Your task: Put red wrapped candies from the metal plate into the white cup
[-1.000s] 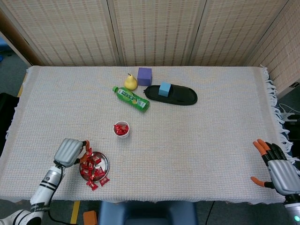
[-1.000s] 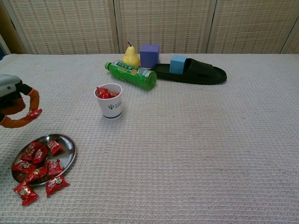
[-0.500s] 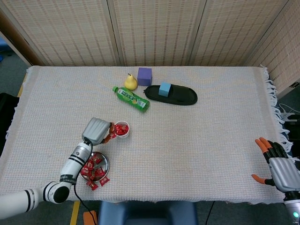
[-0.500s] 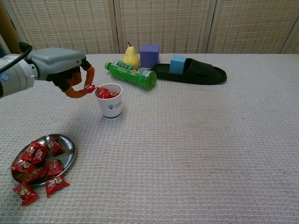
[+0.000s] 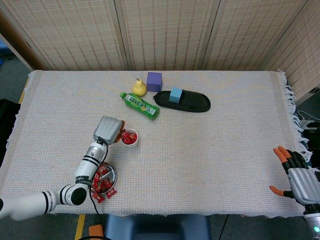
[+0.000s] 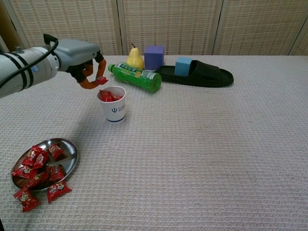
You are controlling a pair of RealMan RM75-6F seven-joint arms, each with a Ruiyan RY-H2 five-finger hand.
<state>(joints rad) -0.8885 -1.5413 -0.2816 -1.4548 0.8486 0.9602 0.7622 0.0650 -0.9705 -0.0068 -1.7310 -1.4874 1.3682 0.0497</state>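
While the left hand (image 6: 85, 65) hangs just above the white cup (image 6: 112, 104) pinching a red candy (image 6: 101, 80), the task looks partway done — several red wrapped candies (image 6: 108, 96) already sit in the cup. Well to the cup's near left, the metal plate (image 6: 70, 153) holds many more, two spilled beside it. Far from the cup, the right hand (image 5: 300, 180) rests empty, fingers spread.

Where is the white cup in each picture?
Head view: the white cup sits left of the middle, just right of the left hand.
Chest view: the white cup stands upper left, just below the left hand, which holds a candy.
Shared landmark: the green bottle lies just behind it.
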